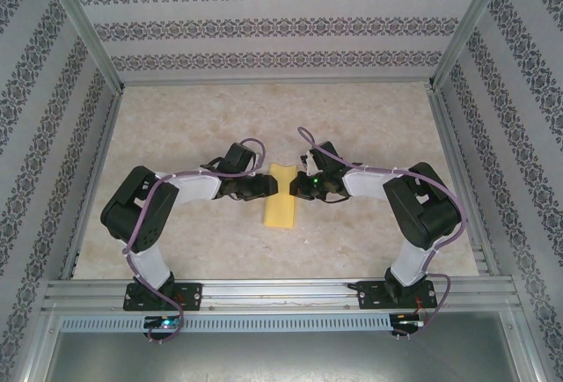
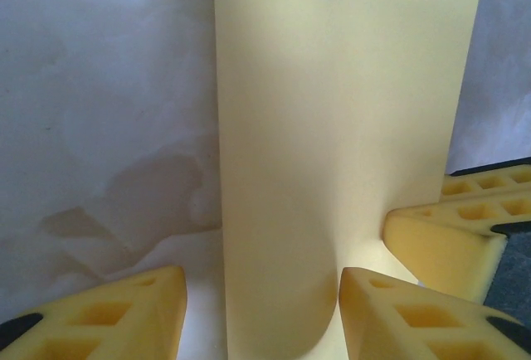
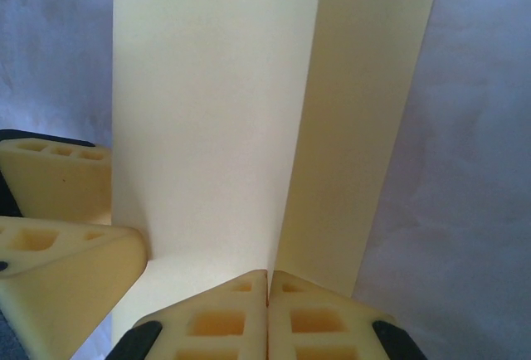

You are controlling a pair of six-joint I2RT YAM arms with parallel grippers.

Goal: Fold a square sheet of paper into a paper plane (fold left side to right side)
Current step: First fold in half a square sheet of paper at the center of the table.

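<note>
Folding left over right looks half done: the square sheet of paper [image 1: 281, 195] lies doubled but uncreased at the middle of the surface [image 1: 264, 118], its rounded bend inside the spread left end effector [image 2: 264, 285], the right end effector [image 3: 267, 281] pressed together at its edge; the next move calls for flattening that bend.

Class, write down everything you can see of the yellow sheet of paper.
The square sheet of paper is thin, plain and pale yellow, folded over into a narrow strip lying on the marbled table. Its fold looks rounded rather than creased, and the top layer seems to leave a band of the lower layer uncovered. The open left end effector straddles the rounded fold; the shut right end effector meets the top layer's free edge.
</note>
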